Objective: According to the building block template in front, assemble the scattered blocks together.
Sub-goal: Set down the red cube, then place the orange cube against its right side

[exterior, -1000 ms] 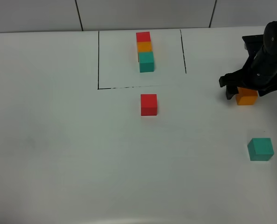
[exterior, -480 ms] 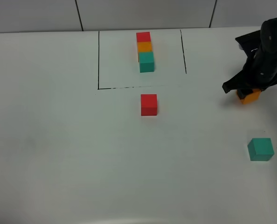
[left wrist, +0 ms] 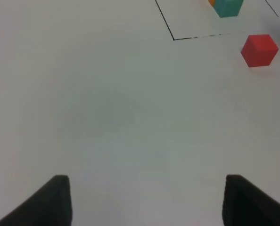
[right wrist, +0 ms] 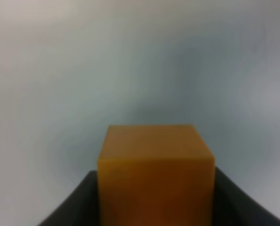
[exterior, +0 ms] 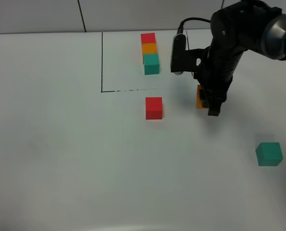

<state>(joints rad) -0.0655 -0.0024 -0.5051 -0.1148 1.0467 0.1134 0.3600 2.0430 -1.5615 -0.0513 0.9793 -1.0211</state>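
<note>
Grips the orange cube (exterior: 199, 96) in the right gripper (exterior: 206, 99), jaws clamped on two of its sides. Holds it to the right of the red cube (exterior: 153, 107), near but not touching, just in front of the black outline (exterior: 101, 62). Shows the left gripper (left wrist: 152, 202) over the white table (left wrist: 107, 117), jaws apart. Finds the teal cube (exterior: 269, 154) alone at the right edge, well apart from the others. Has the template (exterior: 150, 53), a red, orange and teal line, inside the outline.
</note>
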